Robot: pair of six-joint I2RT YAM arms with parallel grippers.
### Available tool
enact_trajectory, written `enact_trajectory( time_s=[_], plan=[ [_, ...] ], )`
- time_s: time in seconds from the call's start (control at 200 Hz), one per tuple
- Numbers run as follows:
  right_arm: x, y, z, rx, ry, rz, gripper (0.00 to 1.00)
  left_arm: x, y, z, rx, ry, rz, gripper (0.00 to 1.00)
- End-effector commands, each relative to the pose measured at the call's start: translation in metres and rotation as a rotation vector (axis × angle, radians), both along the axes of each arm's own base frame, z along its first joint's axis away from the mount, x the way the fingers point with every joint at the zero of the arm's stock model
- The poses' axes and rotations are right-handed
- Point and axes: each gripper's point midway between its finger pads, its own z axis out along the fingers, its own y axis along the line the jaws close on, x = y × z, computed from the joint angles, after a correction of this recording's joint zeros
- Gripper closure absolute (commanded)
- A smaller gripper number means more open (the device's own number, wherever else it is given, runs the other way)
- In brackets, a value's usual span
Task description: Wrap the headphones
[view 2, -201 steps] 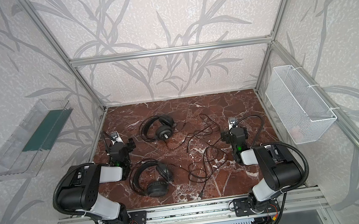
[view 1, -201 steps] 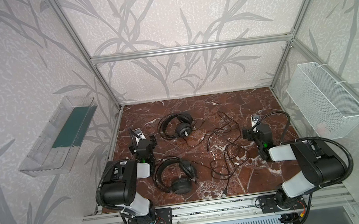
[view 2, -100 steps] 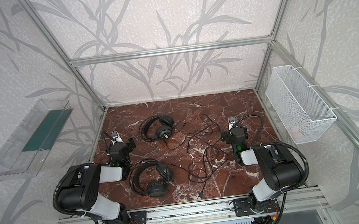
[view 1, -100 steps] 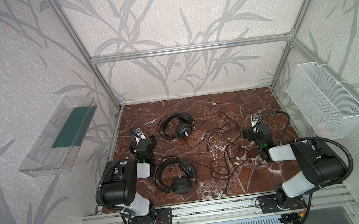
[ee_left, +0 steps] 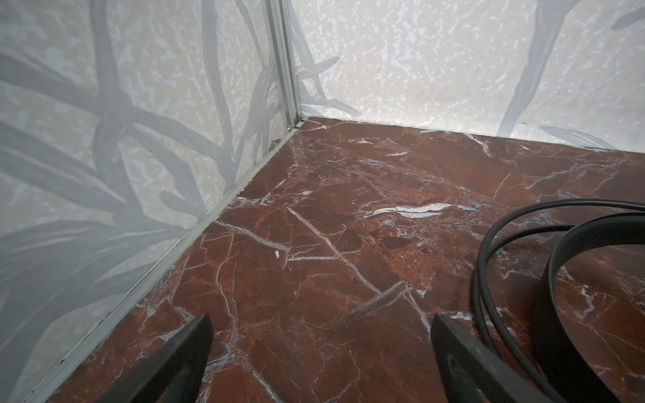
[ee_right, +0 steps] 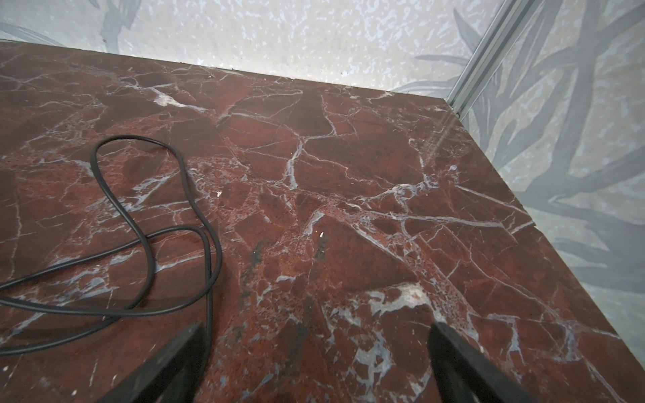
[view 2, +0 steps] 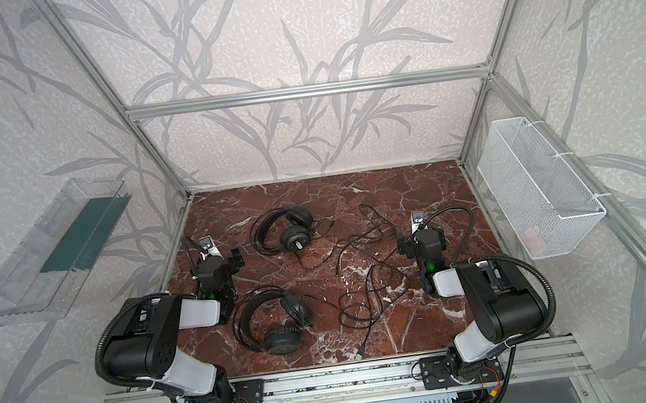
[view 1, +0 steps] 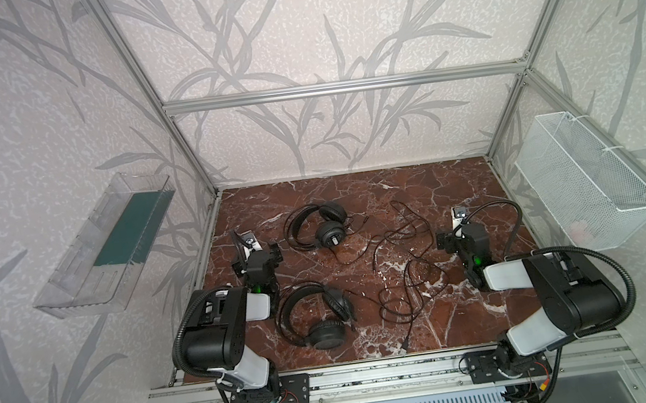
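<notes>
Two black headphones lie on the red marble floor in both top views. The far headset (view 1: 320, 228) (view 2: 287, 232) sits mid-back, the near headset (view 1: 318, 316) (view 2: 277, 321) toward the front. Their thin cables (view 1: 405, 268) (view 2: 363, 273) sprawl in loose tangled loops to the right. My left gripper (view 1: 257, 256) (ee_left: 321, 335) is open over bare floor, just left of the far headset's headband (ee_left: 549, 296). My right gripper (view 1: 461, 235) (ee_right: 316, 331) is open with nothing between its fingers. A cable loop (ee_right: 211, 286) runs close beside one of its fingers.
A clear plastic tray (view 1: 109, 245) hangs on the left wall and a white wire basket (view 1: 587, 182) on the right wall. Aluminium frame posts edge the floor. One cable's plug (view 1: 406, 345) lies near the front rail.
</notes>
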Motion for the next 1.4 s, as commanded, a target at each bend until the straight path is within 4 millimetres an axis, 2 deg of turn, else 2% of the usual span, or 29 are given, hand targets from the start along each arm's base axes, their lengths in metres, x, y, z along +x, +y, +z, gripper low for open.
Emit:
enact_trajectory(
  time_s=[0.0,0.295,0.335,0.42,0.46,0.505,0.545,0.57,0.64,0.67,0.725,0.81,0.855,0.905,0.95,0.99,1.025,1.105,1.21,1.28,1.394],
  plan=[
    [0.006,0.0,0.012,0.013,-0.044,-0.002,0.01,0.0,0.0,-0.001,0.007,0.005,-0.008,0.01],
    [0.007,0.0,0.012,0.012,-0.045,-0.003,0.01,0.0,0.003,-0.002,-0.009,0.005,-0.003,0.01],
    [0.007,0.0,0.013,0.012,-0.047,-0.005,0.01,-0.003,0.009,0.003,-0.003,-0.008,0.034,0.01],
    [0.005,-0.001,0.022,-0.009,-0.088,0.003,0.01,-0.005,0.005,0.005,-0.022,-0.004,0.006,0.01],
    [0.004,0.002,0.024,-0.015,-0.093,0.019,0.01,-0.006,0.005,0.014,0.009,-0.03,0.013,0.01],
    [0.004,0.002,0.039,-0.062,-0.11,-0.017,0.01,-0.011,0.01,0.025,0.03,-0.015,0.083,0.01],
    [0.004,0.009,0.06,-0.094,-0.111,-0.008,0.01,-0.009,0.012,0.04,0.03,0.0,0.106,0.01],
    [0.002,0.014,0.066,-0.105,-0.079,0.021,0.01,-0.01,0.014,0.047,0.027,0.025,0.115,0.01],
    [-0.006,0.025,0.104,-0.089,-0.118,0.046,0.01,-0.005,0.012,0.084,-0.06,-0.008,0.119,0.01],
    [-0.008,0.026,0.124,-0.035,-0.162,0.03,0.01,-0.001,0.005,0.098,-0.081,-0.008,0.078,0.01],
    [-0.012,0.022,0.147,0.091,-0.201,-0.017,0.01,0.001,-0.002,0.125,-0.156,-0.006,0.061,0.01],
    [-0.017,0.019,0.167,0.312,-0.214,-0.078,0.01,-0.024,0.014,0.139,-0.327,0.004,0.247,0.01],
    [-0.021,0.025,0.17,0.413,-0.197,-0.054,0.01,-0.038,0.02,0.136,-0.442,-0.009,0.318,0.01],
    [-0.023,0.033,0.178,0.533,-0.212,0.009,0.01,-0.046,0.018,0.131,-0.557,-0.031,0.322,0.01],
    [-0.028,0.031,0.169,0.659,-0.185,-0.037,0.01,-0.045,0.012,0.125,-0.656,-0.053,0.263,0.01],
    [-0.032,0.024,0.161,0.776,-0.175,-0.118,0.01,-0.041,0.005,0.127,-0.712,-0.091,0.197,0.01],
    [-0.032,0.027,0.161,0.822,-0.182,-0.111,0.01,-0.04,0.001,0.129,-0.73,-0.108,0.159,0.01],
    [-0.028,0.049,0.169,0.775,-0.141,0.039,0.01,-0.037,-0.005,0.129,-0.724,-0.08,0.116,0.01],
    [-0.024,0.063,0.167,0.755,0.0,0.069,0.01,-0.028,-0.01,0.132,-0.689,-0.036,0.077,0.01],
    [-0.021,0.074,0.163,0.703,0.068,0.125,0.01,-0.015,-0.014,0.126,-0.668,0.048,0.055,0.01],
    [-0.016,0.091,0.156,0.647,0.122,0.169,0.01,0.01,-0.028,0.103,-0.658,0.223,-0.011,0.01]
  ],
)
